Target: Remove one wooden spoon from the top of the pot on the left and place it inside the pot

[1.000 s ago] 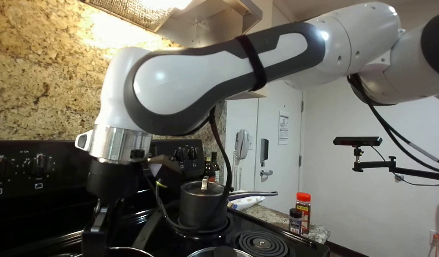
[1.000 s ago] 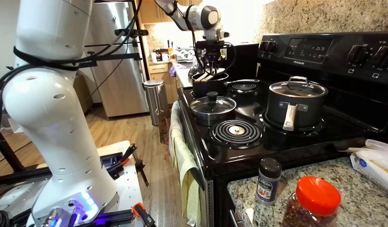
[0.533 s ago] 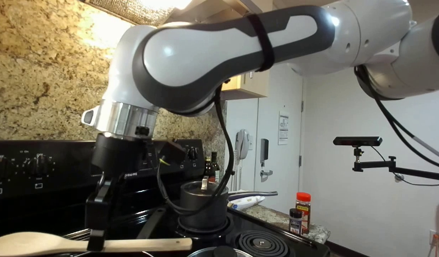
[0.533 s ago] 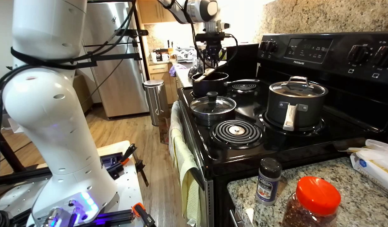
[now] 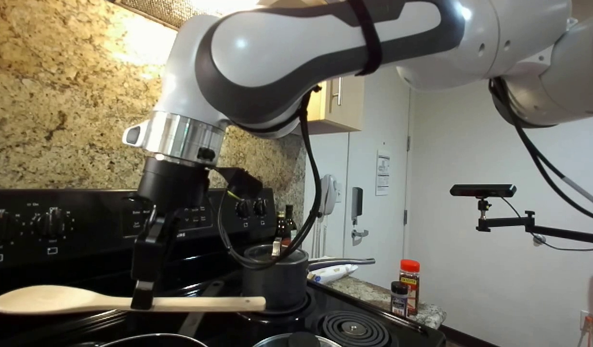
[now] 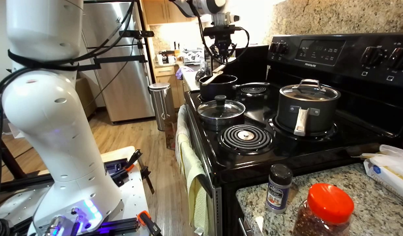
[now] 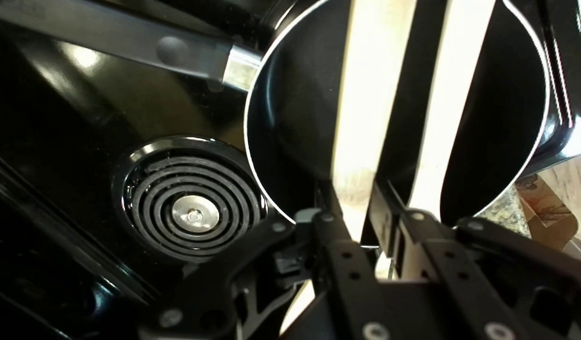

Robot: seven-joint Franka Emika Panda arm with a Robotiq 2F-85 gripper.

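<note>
My gripper (image 5: 143,300) is shut on the handle of a pale wooden spoon (image 5: 204,303) and holds it level above the open black pot (image 5: 154,336). The held spoon also shows in the wrist view (image 7: 366,94), passing between the fingers, and in an exterior view (image 6: 219,68). A second wooden spoon (image 6: 212,79) lies across the rim of the pot (image 6: 217,91). It also shows in the wrist view (image 7: 453,94), beside the held one and apart from it. The pot's dark inside (image 7: 295,104) looks bare under the spoons.
A low pan with a glass lid (image 6: 221,113) stands near the pot, with a bare coil burner (image 6: 246,135) beside it. A larger lidded saucepan (image 6: 307,108) stands farther along. The control panel (image 5: 50,226) rises behind the stove. Spice jars (image 6: 278,188) stand on the counter.
My gripper has risen from the pot with one spoon in it, and that spoon has come up into view. The other spoon has stayed on the rim.
</note>
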